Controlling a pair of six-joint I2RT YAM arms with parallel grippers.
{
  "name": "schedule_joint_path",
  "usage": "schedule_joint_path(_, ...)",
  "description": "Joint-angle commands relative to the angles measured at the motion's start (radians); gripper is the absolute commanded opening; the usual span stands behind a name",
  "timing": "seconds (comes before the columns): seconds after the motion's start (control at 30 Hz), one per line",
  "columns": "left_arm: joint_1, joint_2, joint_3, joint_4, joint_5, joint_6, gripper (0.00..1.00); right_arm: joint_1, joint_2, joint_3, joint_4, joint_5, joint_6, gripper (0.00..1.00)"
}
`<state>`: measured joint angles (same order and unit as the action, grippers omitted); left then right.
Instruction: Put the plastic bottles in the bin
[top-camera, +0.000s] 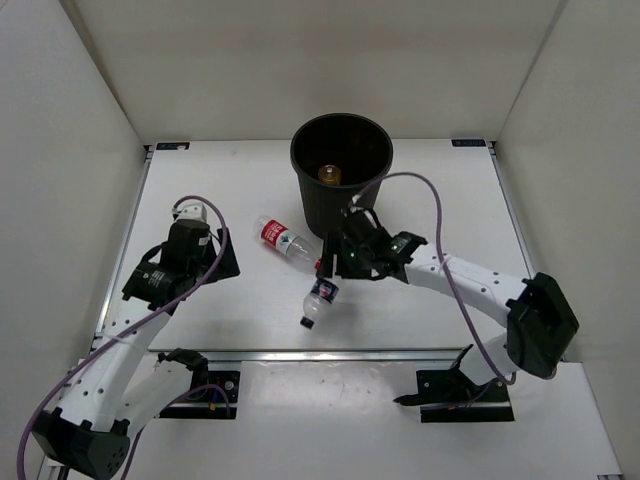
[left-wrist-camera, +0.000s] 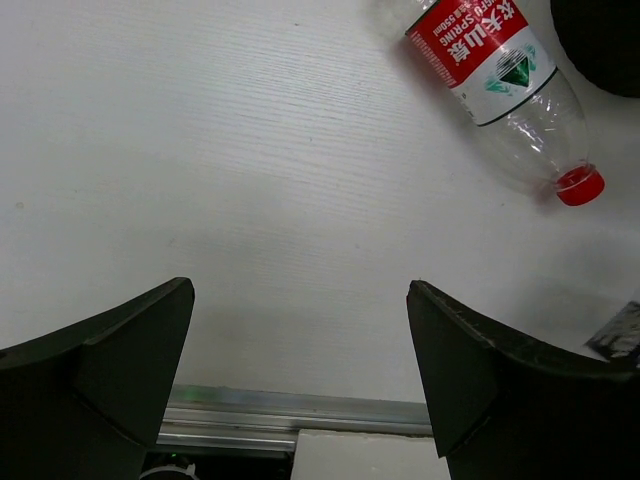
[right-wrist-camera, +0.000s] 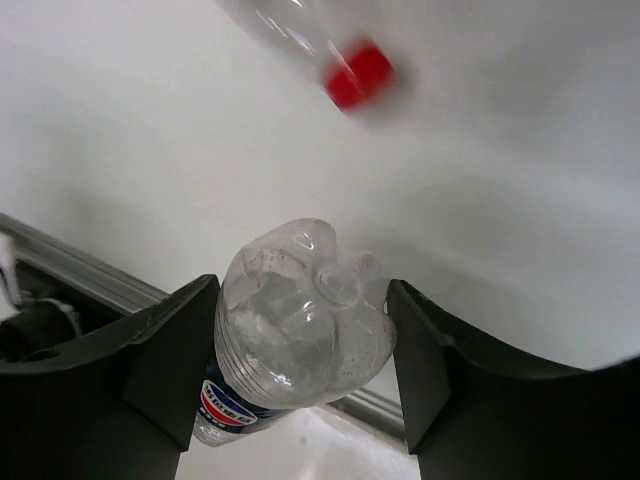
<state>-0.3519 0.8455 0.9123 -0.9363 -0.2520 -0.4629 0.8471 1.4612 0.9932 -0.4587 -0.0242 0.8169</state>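
The black bin (top-camera: 340, 190) stands at the back centre with an orange bottle (top-camera: 329, 174) inside it. A clear bottle with a red label and cap (top-camera: 283, 238) lies on the table left of the bin; it also shows in the left wrist view (left-wrist-camera: 495, 70). My right gripper (top-camera: 330, 272) is shut on the base end of the clear dark-blue-label bottle (top-camera: 320, 298), held tilted, cap down, above the table. In the right wrist view that bottle (right-wrist-camera: 300, 320) sits between the fingers of my right gripper (right-wrist-camera: 302, 345). My left gripper (top-camera: 190, 270) is open and empty (left-wrist-camera: 300, 335). The green-label bottle is not in view.
White walls close in the table on the left, back and right. An aluminium rail (top-camera: 330, 353) runs along the table's front edge and shows in the left wrist view (left-wrist-camera: 290, 410). The bin's dark side shows at the top right corner of the left wrist view (left-wrist-camera: 605, 40).
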Motion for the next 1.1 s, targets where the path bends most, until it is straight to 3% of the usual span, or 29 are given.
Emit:
schedule_joint_path(0.0,0.005,0.007,0.010,0.044,0.025,-0.017,0.99,-0.013,-0.091,0.193,0.025,0.024,-0.209,0.17)
schedule_joint_path(0.1,0.010,0.013,0.007,0.062,0.020,-0.034,0.99,-0.039,-0.124,0.358,0.029,0.021,-0.344,0.16)
schedule_joint_path(0.2,0.025,0.013,-0.015,0.070,0.023,-0.048,0.98,-0.051,-0.125,0.516,0.078,0.162,-0.529,0.19)
schedule_joint_path(0.33,0.021,0.027,-0.033,0.082,0.030,-0.068,0.99,-0.204,-0.035,0.692,0.167,0.245,-0.637,0.12)
schedule_joint_path(0.4,0.018,0.038,-0.044,0.089,0.025,-0.088,0.99,-0.273,0.049,0.749,0.186,0.245,-0.686,0.15)
schedule_joint_path(0.53,0.025,0.066,-0.030,0.063,0.011,-0.132,0.99,-0.315,0.182,0.877,0.173,0.413,-0.774,0.19)
schedule_joint_path(0.57,0.025,0.075,-0.032,0.062,0.007,-0.141,0.98,-0.309,0.204,0.872,0.196,0.437,-0.803,0.22)
schedule_joint_path(0.63,0.019,0.073,-0.035,0.071,-0.004,-0.161,0.99,-0.316,0.220,0.843,0.227,0.438,-0.840,0.42)
schedule_joint_path(0.73,0.002,0.073,-0.046,0.097,-0.016,-0.221,0.99,-0.333,0.214,0.818,0.223,0.415,-0.820,0.94)
schedule_joint_path(0.77,0.007,0.076,-0.050,0.108,-0.015,-0.236,0.98,-0.336,0.197,0.811,0.216,0.408,-0.820,1.00)
schedule_joint_path(0.93,-0.005,0.183,-0.021,0.192,0.028,-0.284,0.99,-0.322,0.039,0.708,0.276,0.438,-0.861,0.99)
schedule_joint_path(1.07,-0.039,0.300,0.026,0.305,0.048,-0.312,0.99,-0.371,-0.056,0.653,0.140,0.431,-0.822,0.99)
